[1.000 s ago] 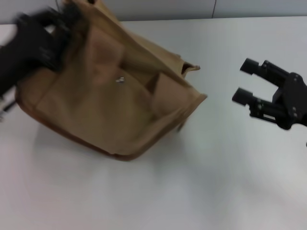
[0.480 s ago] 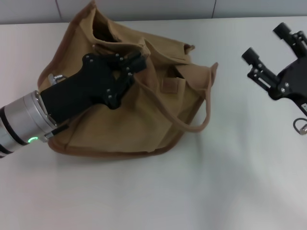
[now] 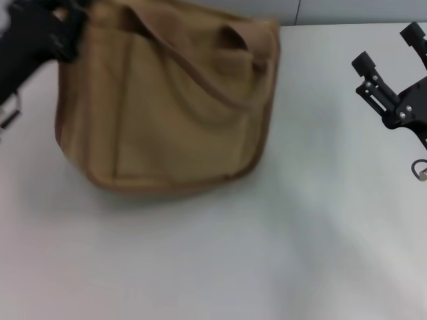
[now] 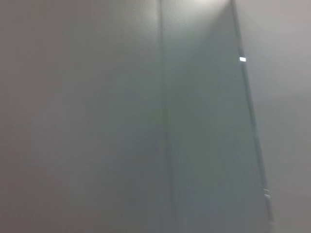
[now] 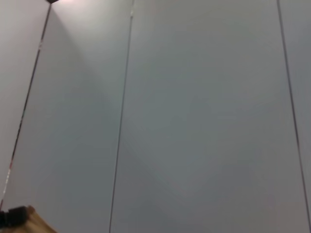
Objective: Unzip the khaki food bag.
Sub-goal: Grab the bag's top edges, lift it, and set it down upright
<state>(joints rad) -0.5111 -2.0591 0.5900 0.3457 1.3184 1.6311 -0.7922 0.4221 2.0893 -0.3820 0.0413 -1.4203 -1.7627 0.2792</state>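
The boxy khaki canvas food bag with tan piping and wide strap handles (image 3: 170,107) hangs from the left gripper over the white table (image 3: 220,260), its broad side panel turned toward the head camera and one strap draped in a loop across that panel. The left gripper (image 3: 57,30), a black claw at the end of the left arm, sits against the bag's upper far corner, and the bag body spreads away from it toward the robot's right and toward the near side of the table; its fingers are pinched on the fabric, though the contact point is smeared. The right gripper (image 3: 393,73) hangs well apart from the bag on the robot's right, its black fingers spread with nothing between them, and the bag is off to its left across bare table. The left wrist view shows only pale wall panels, while the right wrist view shows the same kind of wall with a sliver of khaki cloth at one corner. No zipper, slider or pull tab is visible anywhere on the bag as it hangs, so nothing shows the zip as opened. As a judgement, the task looks barely begun: the bag appears to be getting positioned, and finding the pull, gripping it and drawing it along the top all seem left to do.
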